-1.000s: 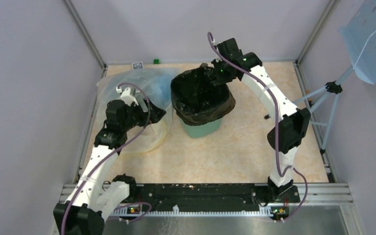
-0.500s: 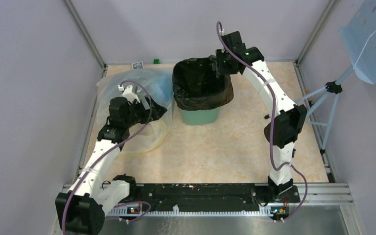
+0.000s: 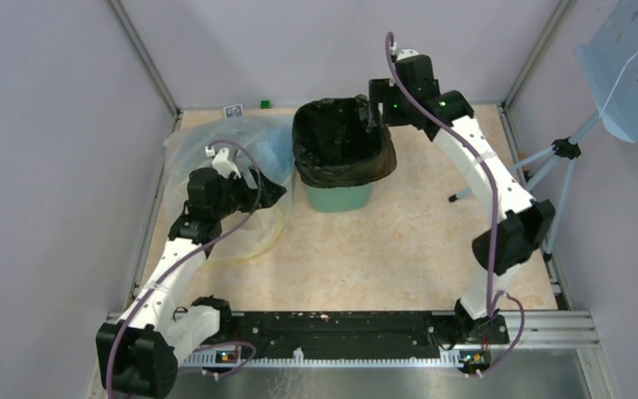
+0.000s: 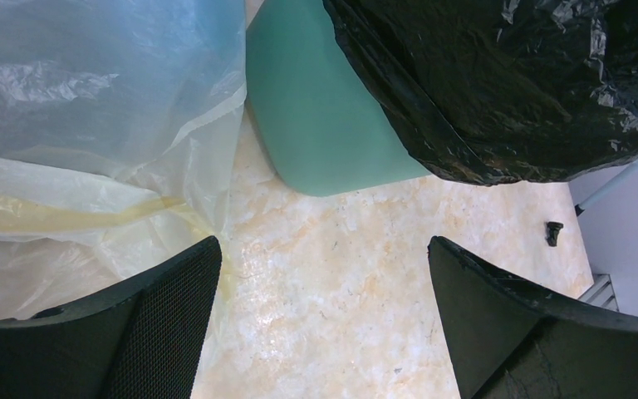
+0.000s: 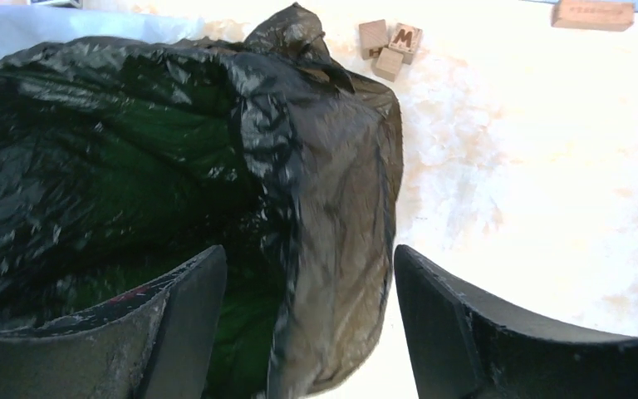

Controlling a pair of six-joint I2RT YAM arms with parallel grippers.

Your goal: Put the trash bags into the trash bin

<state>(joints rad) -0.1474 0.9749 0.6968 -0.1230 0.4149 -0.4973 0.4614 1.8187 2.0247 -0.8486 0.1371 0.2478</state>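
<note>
From the overhead view, the black trash bag (image 3: 341,162) sits inside the mint trash bin (image 3: 338,202), at the far middle of the desk (image 3: 382,249). Its mouth is spread open and its hem is folded out over the rim. The right pincer (image 3: 375,104) hovers at the rim's far right corner, while the left pincer (image 3: 267,193) waits to the bin's left, over the clear bag (image 3: 241,141). That looks like the lining step all but finished. Down to the left wrist: the left pincer (image 4: 322,245) is spread as wide as it goes with nothing in it and bare desk showing between its fingers. This view also shows the bag's hem (image 4: 507,83) hanging part-way down the bin's smooth side (image 4: 316,125), with the clear bag (image 4: 91,100) just beside it. Over to the right wrist: the right pincer (image 5: 307,249) has its jaws well apart, and a fold of the bag (image 5: 133,150) lies below the gap, pinched by neither finger. Green shows through the film inside. Some small wooden blocks (image 5: 390,46) lie on the desk beyond the bin, which the overhead camera doesn't show. The next move likely calls for a clean lift away without snagging that thin film, then perhaps a tuck at the loose corner.
</note>
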